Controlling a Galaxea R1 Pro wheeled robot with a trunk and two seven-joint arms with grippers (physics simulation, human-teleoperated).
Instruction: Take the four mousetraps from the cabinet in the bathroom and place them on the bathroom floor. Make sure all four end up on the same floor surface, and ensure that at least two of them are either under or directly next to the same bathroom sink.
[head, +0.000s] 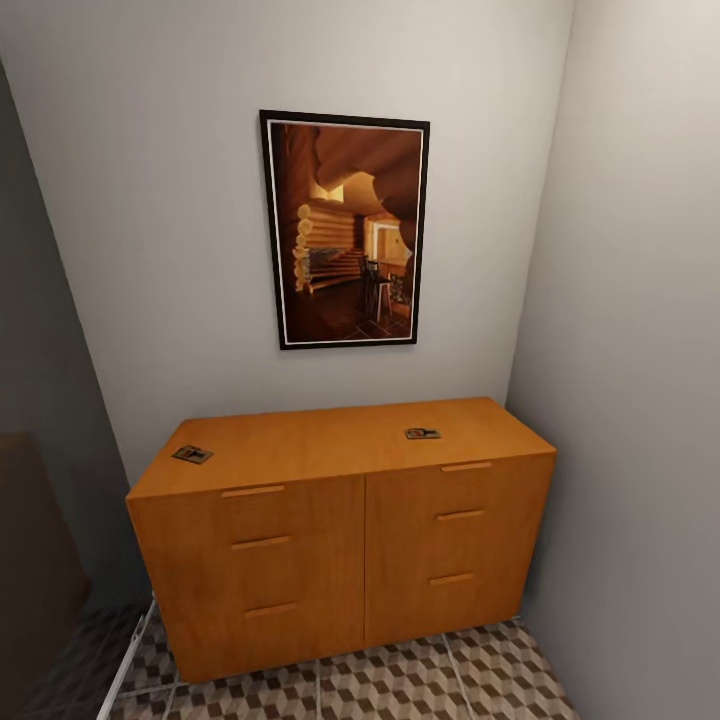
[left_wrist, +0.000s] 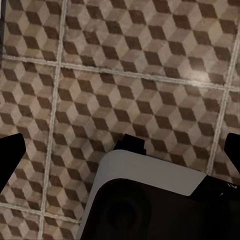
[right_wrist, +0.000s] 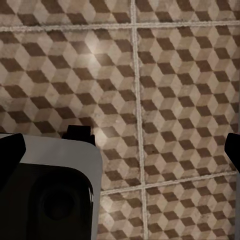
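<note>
Orange-brown cabinet (head: 340, 530) top, 2 mousetraps (head: 192, 454) (head: 422, 433), both grippers spread wide, empty.

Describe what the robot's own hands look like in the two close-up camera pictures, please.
Little of them shows. Each hand's fingers appear as plain black tips at the picture's edges, over the patterned floor. Between them sits a rounded white-rimmed, dark part of the robot's body. No cables show.
</note>
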